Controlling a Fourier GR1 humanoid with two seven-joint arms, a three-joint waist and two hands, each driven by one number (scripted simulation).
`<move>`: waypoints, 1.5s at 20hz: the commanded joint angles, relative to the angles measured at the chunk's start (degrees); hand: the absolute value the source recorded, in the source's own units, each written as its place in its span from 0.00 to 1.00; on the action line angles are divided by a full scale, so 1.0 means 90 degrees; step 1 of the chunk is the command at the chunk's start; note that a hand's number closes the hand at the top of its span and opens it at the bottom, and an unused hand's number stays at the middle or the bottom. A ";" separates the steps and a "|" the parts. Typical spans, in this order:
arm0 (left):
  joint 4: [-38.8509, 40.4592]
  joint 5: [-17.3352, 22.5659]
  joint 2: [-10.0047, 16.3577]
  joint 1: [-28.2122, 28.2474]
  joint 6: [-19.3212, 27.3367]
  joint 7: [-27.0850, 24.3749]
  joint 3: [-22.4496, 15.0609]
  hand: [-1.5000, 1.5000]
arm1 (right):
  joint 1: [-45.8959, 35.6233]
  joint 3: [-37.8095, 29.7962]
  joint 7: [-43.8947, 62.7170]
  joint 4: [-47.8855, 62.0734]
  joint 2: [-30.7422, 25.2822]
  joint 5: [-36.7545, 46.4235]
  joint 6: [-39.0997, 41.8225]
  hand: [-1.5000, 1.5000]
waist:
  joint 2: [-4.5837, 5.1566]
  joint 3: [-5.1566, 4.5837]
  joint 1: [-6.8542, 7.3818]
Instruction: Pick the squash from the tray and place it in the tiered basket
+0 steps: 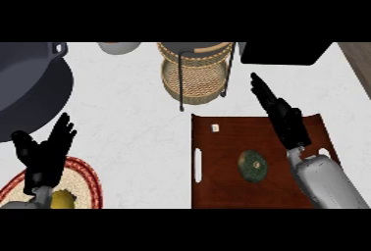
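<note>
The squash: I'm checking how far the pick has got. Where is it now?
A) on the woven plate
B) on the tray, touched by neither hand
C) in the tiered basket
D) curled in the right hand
B: the green squash lies on the brown tray, apart from the open right hand, and not in the tiered basket.

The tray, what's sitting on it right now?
A round green squash lies on the tray, with a small white item near its far left corner. The right hand and forearm cover its right side, so anything beneath them is hidden.
</note>
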 commanded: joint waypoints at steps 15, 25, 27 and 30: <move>-0.0144 -0.0924 -0.0703 0.0845 0.0263 -0.1096 -0.0844 0.50 | 0.3274 -0.2717 -0.1545 -0.3208 0.0749 0.0061 -0.3195 0.00 | 0.0044 0.0031 -0.0418; 0.0130 -0.1036 -0.0662 0.0771 0.0116 -0.1167 -0.0830 0.50 | 0.5236 -0.1147 0.1470 -0.4803 -0.1399 0.1859 -0.1835 0.00 | 0.0105 -0.0028 -0.0246; -0.0027 -0.1106 -0.0655 0.0592 0.0135 -0.1035 -0.0877 0.50 | 0.5298 -0.1131 0.2137 -0.5058 -0.1856 0.2424 -0.1700 0.00 | 0.0115 -0.0025 -0.0207; 0.0201 -0.1229 -0.0897 0.0401 0.0264 -0.1021 -0.0990 0.50 | 0.5267 -0.1017 0.3336 -0.5629 -0.2299 0.3179 -0.1441 0.00 | 0.0150 -0.0032 -0.0183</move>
